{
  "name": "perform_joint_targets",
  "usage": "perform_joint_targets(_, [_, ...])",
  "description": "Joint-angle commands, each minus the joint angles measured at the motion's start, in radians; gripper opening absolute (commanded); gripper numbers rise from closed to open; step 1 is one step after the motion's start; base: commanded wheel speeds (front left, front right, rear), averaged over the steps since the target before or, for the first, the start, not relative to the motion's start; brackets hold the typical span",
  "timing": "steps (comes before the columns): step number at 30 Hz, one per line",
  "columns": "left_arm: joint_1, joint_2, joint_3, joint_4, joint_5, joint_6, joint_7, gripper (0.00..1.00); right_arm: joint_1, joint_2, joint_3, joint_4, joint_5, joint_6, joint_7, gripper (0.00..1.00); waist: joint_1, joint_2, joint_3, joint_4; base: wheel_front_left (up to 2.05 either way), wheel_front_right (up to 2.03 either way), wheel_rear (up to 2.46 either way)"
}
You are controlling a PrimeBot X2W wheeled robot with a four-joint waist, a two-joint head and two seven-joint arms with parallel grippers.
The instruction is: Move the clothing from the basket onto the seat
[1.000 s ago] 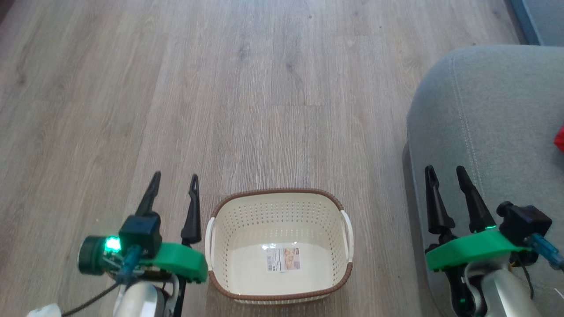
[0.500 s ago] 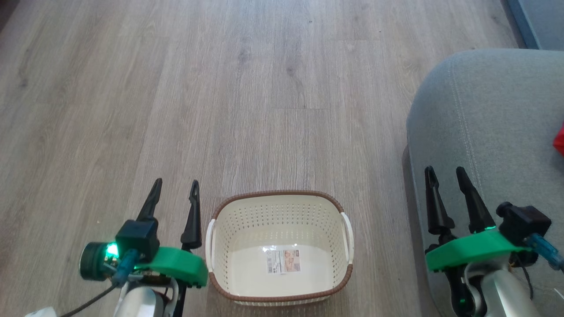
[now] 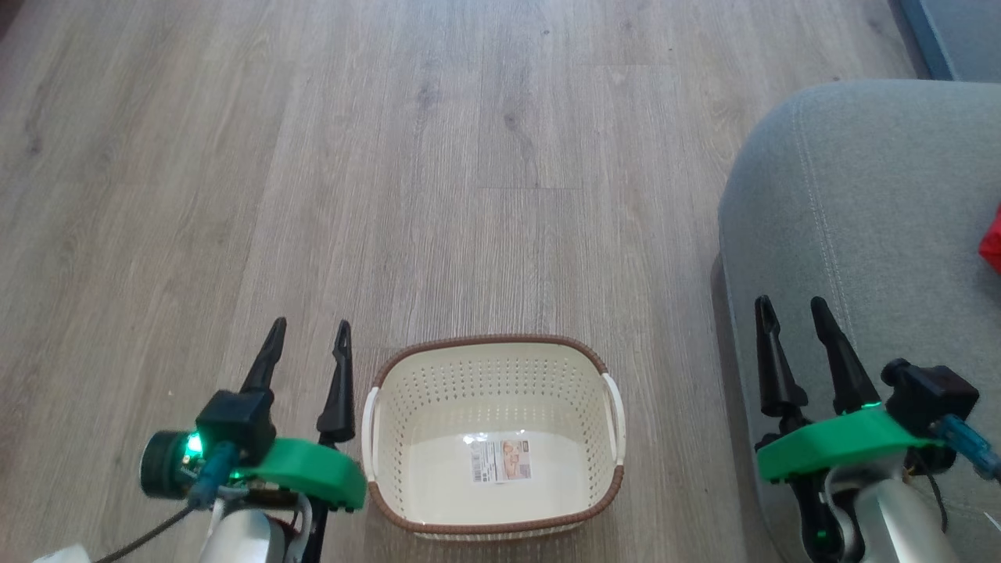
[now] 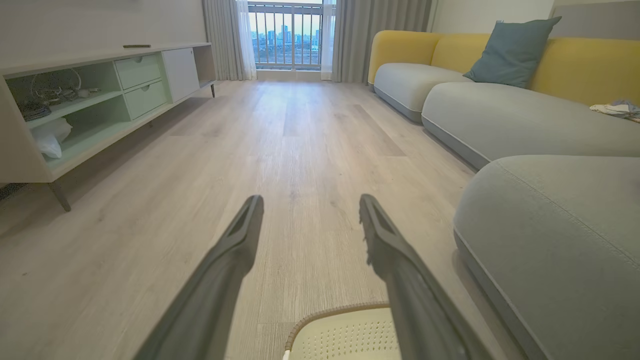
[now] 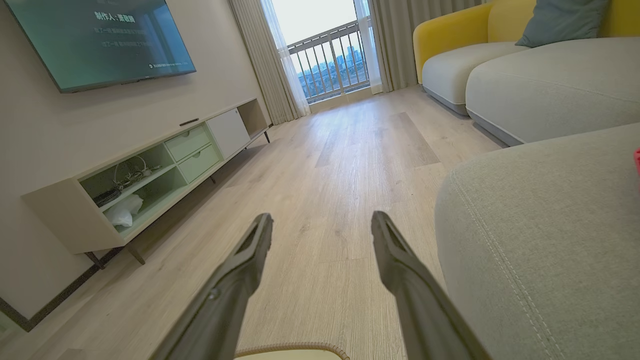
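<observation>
Your left end effector hovers over the wooden floor, just beside the left wall of the basket. Its two dark fingers stand apart with nothing between them. In the left wrist view the fingers frame bare floorboards, and the basket's brown rim curves between them at the bottom edge.

Your right end effector sits at the lower right of the head view, over the near edge of the seat. Its fingers are spread as well and hold nothing. In the right wrist view they point down the room, along the floor beside the seat's rounded corner.

The basket stands upright on the floor between your two arms, close to the left one and apart from the seat. You can see its whole cream bottom, where the label sticker lies flat near the middle. A white handle shows on each side.

The clothing is on the seat. You see it as a small patch of red at the far right edge of the head view, cut off by the frame, well to the right of the stitched seam. A thin red sliver also shows at the right edge of the right wrist view. How much of it lies there you cannot tell from these views.

Further off, a pale green cabinet runs along the wall on your left and a yellow-backed sofa along the right.
</observation>
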Motion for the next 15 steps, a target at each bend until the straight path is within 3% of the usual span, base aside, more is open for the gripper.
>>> perform_joint_targets(1, [-0.032,0.002,0.035,-0.033,-0.007,-0.008,-0.005,1.0,-0.032,0.003,0.016,-0.032,-0.01,0.0,-0.005,1.0,0.0,0.0,0.002,-0.001,0.0,0.0,0.0])
perform_joint_targets(5, [-0.036,0.002,0.04,-0.001,-0.074,-0.053,-0.005,1.0,-0.033,0.004,0.017,-0.031,-0.012,0.0,-0.005,1.0,0.0,0.0,0.004,-0.001,0.0,0.0,0.0])
perform_joint_targets(15, [-0.041,0.002,0.046,-0.003,-0.089,-0.075,-0.005,1.0,-0.034,0.004,0.016,-0.029,-0.015,0.0,-0.005,1.0,0.0,0.0,0.004,0.0,0.0,0.0,0.0])
